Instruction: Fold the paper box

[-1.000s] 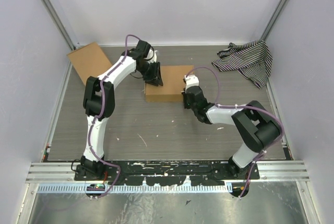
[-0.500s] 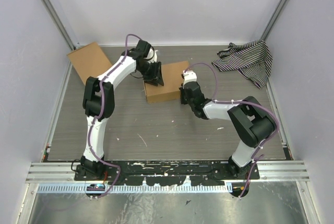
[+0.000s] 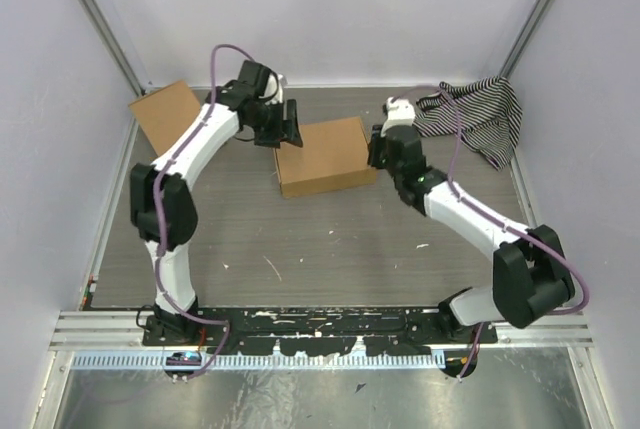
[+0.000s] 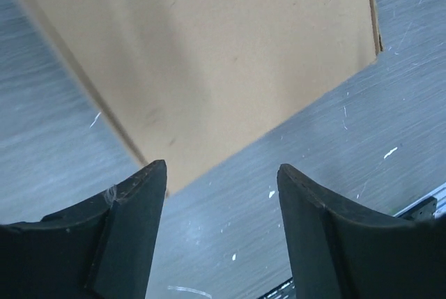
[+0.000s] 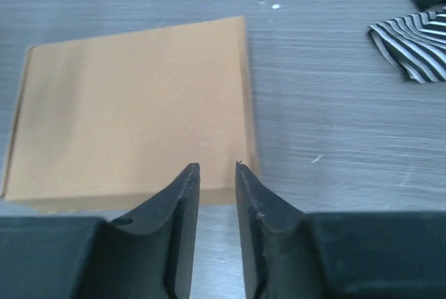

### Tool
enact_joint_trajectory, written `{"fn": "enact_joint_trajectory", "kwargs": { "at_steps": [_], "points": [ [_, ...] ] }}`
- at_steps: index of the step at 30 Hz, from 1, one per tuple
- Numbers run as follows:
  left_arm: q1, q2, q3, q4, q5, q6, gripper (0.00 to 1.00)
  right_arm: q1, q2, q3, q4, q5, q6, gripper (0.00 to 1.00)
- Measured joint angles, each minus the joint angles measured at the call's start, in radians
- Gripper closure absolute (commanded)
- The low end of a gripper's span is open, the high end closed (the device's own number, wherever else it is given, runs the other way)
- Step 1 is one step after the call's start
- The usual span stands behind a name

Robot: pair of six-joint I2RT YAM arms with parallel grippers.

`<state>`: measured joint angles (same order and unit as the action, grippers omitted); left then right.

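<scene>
Holds the left jaws (image 4: 221, 173) spread wide with nothing between them, hovering over one corner of the paper box (image 4: 209, 62). Holds the right jaws (image 5: 217, 166) parted by only a narrow gap, likewise empty, with the tips over the box's nearest edge close to its right corner.

From above, places the left jaws at the box's upper-left corner and the right jaws at its right end. Shows the paper box (image 3: 322, 156) closed and flat on the desk (image 3: 300, 249), just above the middle of the frame. Sets its long axis left to right, slightly tilted, with the right end nearer the top of the frame.

Leaves the striped cloth (image 3: 475, 114) at the upper right and a smaller cardboard rectangle (image 3: 170, 117) at the upper left, both apart from the box.

Compared with a second ago, opens both pairs of jaws wider, the right from pressed together. Draws both arms outward, so more of the lid shows. Turns the box a little, right end higher.
</scene>
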<state>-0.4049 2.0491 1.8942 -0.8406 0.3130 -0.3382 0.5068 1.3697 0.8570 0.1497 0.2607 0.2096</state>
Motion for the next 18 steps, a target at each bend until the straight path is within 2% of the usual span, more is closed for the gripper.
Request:
{"fn": "enact_joint_trajectory", "kwargs": {
  "at_steps": [2, 3, 5, 7, 13, 18],
  "points": [
    [0.015, -0.097, -0.071, 0.015, -0.029, -0.008, 0.16, -0.068, 0.025, 0.067, -0.069, -0.035, 0.002, 0.49],
    [0.023, -0.161, -0.121, 0.028, -0.055, -0.010, 0.00, -0.103, 0.037, 0.098, -0.099, -0.060, 0.004, 0.41],
    [0.036, -0.265, -0.197, 0.043, -0.100, -0.014, 0.02, -0.166, 0.048, 0.145, -0.163, -0.105, 0.013, 0.32],
    [0.039, -0.347, -0.256, 0.054, -0.140, -0.016, 0.02, -0.199, 0.055, 0.186, -0.226, -0.120, 0.026, 0.28],
    [0.036, -0.531, -0.433, 0.086, -0.245, -0.015, 0.02, -0.204, 0.088, 0.311, -0.354, -0.117, 0.046, 0.28],
    [0.036, -0.584, -0.516, 0.094, -0.291, -0.017, 0.02, -0.201, 0.091, 0.318, -0.381, -0.117, 0.067, 0.29]
  ]
}}
